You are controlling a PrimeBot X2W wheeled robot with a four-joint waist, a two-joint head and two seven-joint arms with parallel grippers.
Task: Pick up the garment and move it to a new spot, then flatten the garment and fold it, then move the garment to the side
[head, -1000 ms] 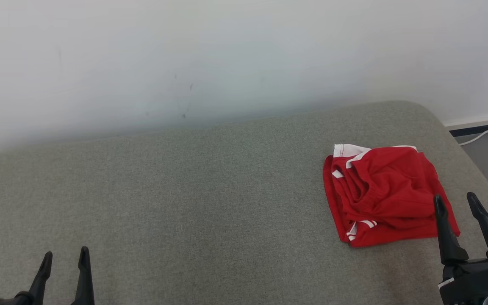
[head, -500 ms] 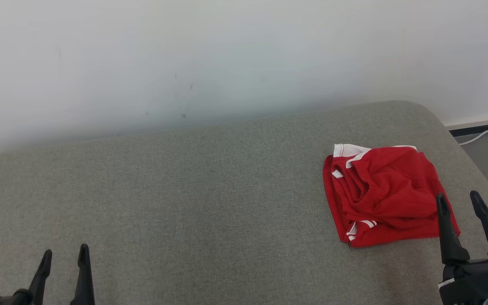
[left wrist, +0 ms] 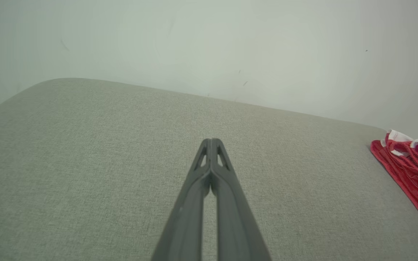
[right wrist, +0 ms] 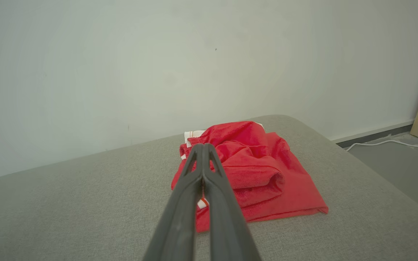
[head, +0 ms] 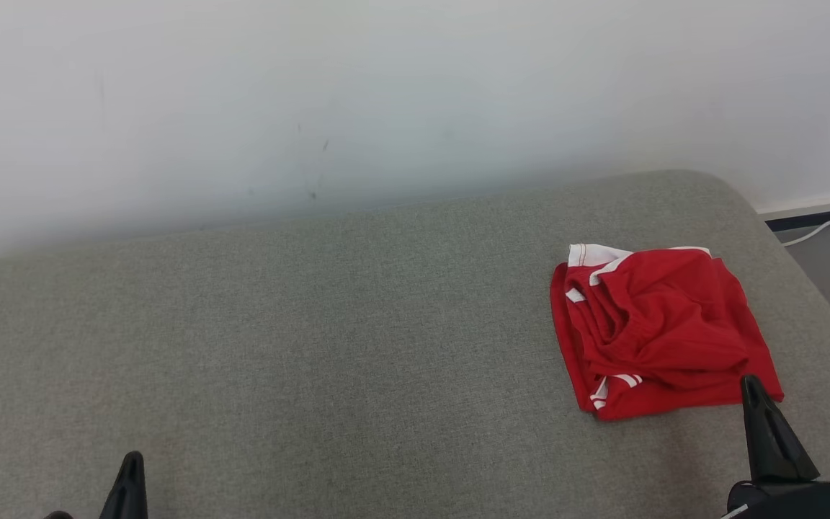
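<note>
The red garment is lying folded on the grey cushion, just ahead of the right gripper, untouched. Both the right and the left gripper are showing fingers pressed together, empty. Judged: final placement appears complete; arms are needing only to stand off.

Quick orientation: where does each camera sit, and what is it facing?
Head view: high, looking down at the grey couch; right claw low right, left claw low left.
Left wrist view: along the shut left claw across bare cushion.
Right wrist view: along the shut right claw toward the red garment.
All share the garment.
</note>
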